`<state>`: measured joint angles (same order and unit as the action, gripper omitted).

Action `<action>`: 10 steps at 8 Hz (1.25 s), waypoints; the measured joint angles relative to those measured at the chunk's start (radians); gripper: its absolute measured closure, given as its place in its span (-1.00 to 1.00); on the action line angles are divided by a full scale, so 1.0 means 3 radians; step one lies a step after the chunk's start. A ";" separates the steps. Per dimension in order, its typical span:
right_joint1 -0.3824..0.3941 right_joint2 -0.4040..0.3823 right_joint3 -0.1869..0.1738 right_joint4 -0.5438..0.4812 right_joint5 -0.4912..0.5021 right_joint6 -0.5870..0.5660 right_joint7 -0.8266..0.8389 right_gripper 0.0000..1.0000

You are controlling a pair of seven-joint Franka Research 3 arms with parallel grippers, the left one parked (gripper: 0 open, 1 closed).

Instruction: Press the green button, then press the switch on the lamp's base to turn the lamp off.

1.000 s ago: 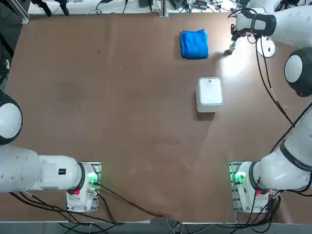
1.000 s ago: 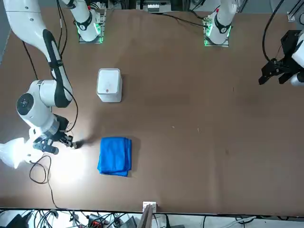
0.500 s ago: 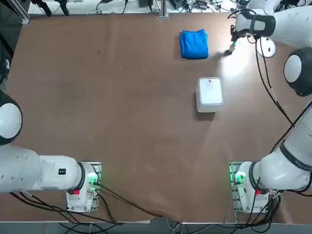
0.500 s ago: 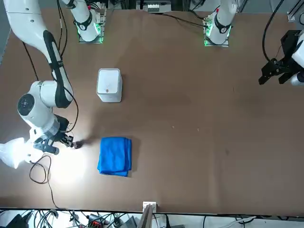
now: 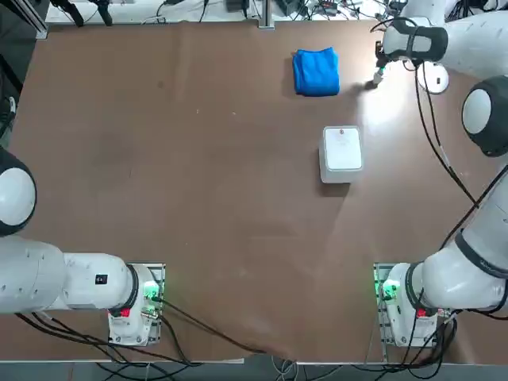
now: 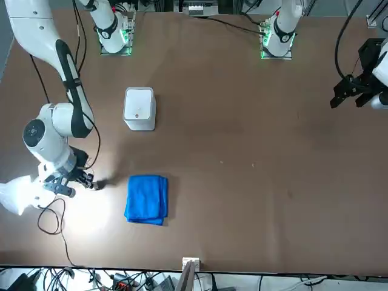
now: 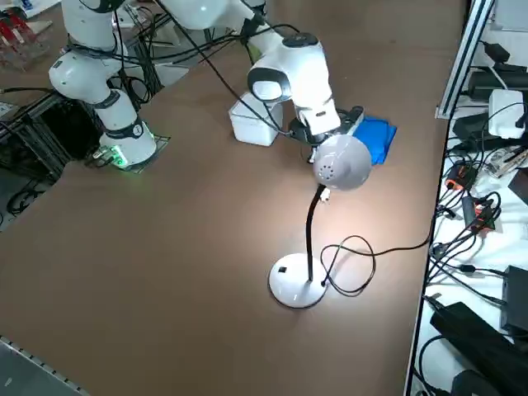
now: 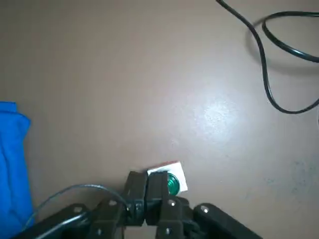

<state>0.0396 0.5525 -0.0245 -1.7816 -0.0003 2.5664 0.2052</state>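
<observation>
Nearest the robot's edge of the tabletop (image 5: 238, 198), well in from it and right of centre, the white box (image 5: 342, 151) stands upright, apart from the work. Farther out, towards the far right corner, the green button (image 8: 173, 184) sits on the surface in its pale housing. The right gripper (image 8: 147, 176) is at it, fingers closed together with nothing gripped, presumably to make one firm tip for pressing. They partly cover the button; contact cannot be confirmed. Towards the right edge, the lamp's base (image 7: 289, 291) lies flat, keeping the stem (image 7: 311, 235) upright; its switch likely comes next. The blue cloth (image 5: 316, 72) lies folded near the far edge, seemingly out of the way.
</observation>
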 joint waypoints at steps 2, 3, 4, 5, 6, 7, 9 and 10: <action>-0.0002 -0.0014 -0.0003 -0.0038 0.0000 0.0050 0.0001 0.97; -0.0002 -0.0019 -0.0003 -0.0046 0.0000 0.0050 0.0002 0.97; -0.0002 -0.0025 -0.0003 -0.0052 0.0000 0.0051 0.0002 0.97; -0.0002 -0.0035 -0.0004 -0.0054 0.0001 0.0055 0.0006 0.97; -0.0003 -0.0059 -0.0006 -0.0052 0.0003 0.0040 0.0025 0.97; -0.0004 -0.0079 -0.0008 -0.0035 0.0004 -0.0048 0.0044 0.97; -0.0004 -0.0136 -0.0009 0.0166 0.0006 -0.0508 0.0072 0.97; -0.0005 -0.0213 -0.0010 0.0307 0.0006 -0.0837 0.0084 0.97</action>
<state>0.0381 0.4887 -0.0274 -1.6895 0.0016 2.3153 0.2305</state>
